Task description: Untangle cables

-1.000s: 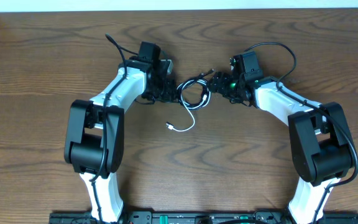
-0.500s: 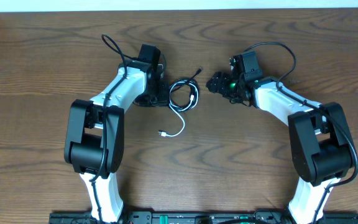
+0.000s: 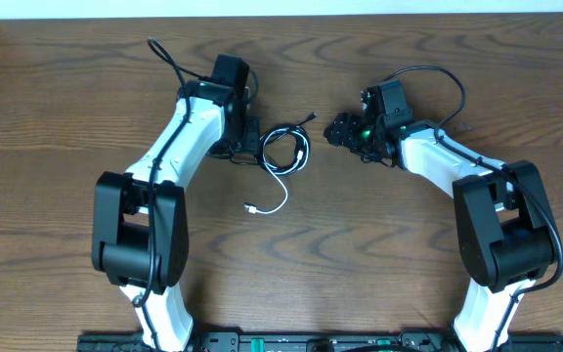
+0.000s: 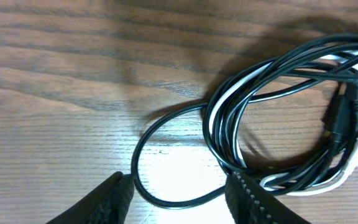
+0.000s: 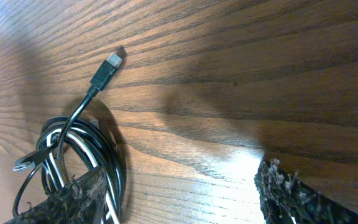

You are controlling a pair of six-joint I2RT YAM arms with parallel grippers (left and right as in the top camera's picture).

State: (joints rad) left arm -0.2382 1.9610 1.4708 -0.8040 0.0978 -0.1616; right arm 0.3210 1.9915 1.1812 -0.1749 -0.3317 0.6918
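The black and white cables (image 3: 286,149) lie coiled together on the table between my two grippers. The white cord's tail runs down to a plug (image 3: 252,208). A black plug end (image 3: 313,117) points toward the right. My left gripper (image 3: 249,139) is open at the coil's left edge. In the left wrist view a loop of the black cable (image 4: 166,193) lies between its open fingers (image 4: 104,202), and the coil (image 4: 291,118) sits beyond. My right gripper (image 3: 337,130) is open and empty, just right of the coil. The right wrist view shows the coil (image 5: 79,155) by its left finger (image 5: 73,199), and the black plug (image 5: 107,67).
The thick black arm wires arch behind each wrist, one at the left (image 3: 164,61) and one at the right (image 3: 438,78). The wooden table (image 3: 291,254) has a pale edge along the back (image 3: 281,8).
The coil has slid left, away from the right gripper, and the white tail followed. The left arm has swung further back and left. The right arm has stayed put.
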